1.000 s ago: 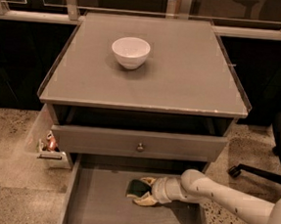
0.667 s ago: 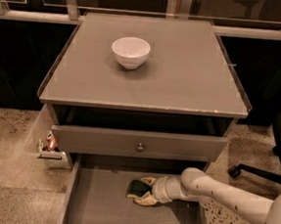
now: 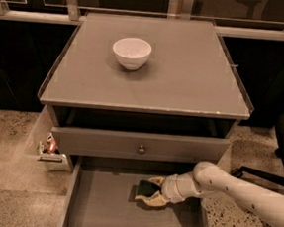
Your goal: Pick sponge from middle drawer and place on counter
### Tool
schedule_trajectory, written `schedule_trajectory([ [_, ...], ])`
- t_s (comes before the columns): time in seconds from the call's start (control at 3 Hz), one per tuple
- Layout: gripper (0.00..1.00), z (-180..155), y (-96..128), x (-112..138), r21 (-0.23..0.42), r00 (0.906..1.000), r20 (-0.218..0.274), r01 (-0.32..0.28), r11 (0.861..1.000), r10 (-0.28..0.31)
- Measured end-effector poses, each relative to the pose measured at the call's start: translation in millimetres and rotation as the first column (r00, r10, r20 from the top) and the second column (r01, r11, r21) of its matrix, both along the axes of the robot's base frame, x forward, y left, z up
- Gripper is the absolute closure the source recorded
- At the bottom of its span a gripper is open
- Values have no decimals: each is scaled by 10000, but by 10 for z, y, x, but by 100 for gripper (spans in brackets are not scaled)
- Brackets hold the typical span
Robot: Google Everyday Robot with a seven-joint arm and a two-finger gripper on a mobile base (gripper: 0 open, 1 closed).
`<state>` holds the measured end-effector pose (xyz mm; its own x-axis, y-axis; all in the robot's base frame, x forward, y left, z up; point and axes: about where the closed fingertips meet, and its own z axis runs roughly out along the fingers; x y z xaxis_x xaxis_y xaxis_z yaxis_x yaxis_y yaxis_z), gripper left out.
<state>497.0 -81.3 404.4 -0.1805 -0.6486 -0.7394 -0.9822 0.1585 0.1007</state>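
The sponge (image 3: 145, 189), dark green on top, is held just above the grey floor of the pulled-out middle drawer (image 3: 103, 211), near its back. My gripper (image 3: 151, 191) reaches in from the right on a white arm, low in the drawer, with its tan fingers (image 3: 154, 201) set around the sponge's right end. The sponge is off the drawer floor. The counter (image 3: 185, 74) above is a flat grey top with a thin rim.
A white bowl (image 3: 131, 52) stands on the counter's back left. A grey drawer front with a round knob (image 3: 141, 149) sits just above the open drawer. Small items lie on the floor at the left (image 3: 49, 149). An office chair base (image 3: 265, 181) is at the right.
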Motion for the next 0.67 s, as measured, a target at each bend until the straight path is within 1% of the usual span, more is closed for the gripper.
schedule_trajectory([
  [0.33, 100, 383, -157, -89, -152, 9999, 119, -45, 9999, 47],
  [0.67, 100, 887, -357, -129, -588, 9982, 600, 62, 9983, -27],
])
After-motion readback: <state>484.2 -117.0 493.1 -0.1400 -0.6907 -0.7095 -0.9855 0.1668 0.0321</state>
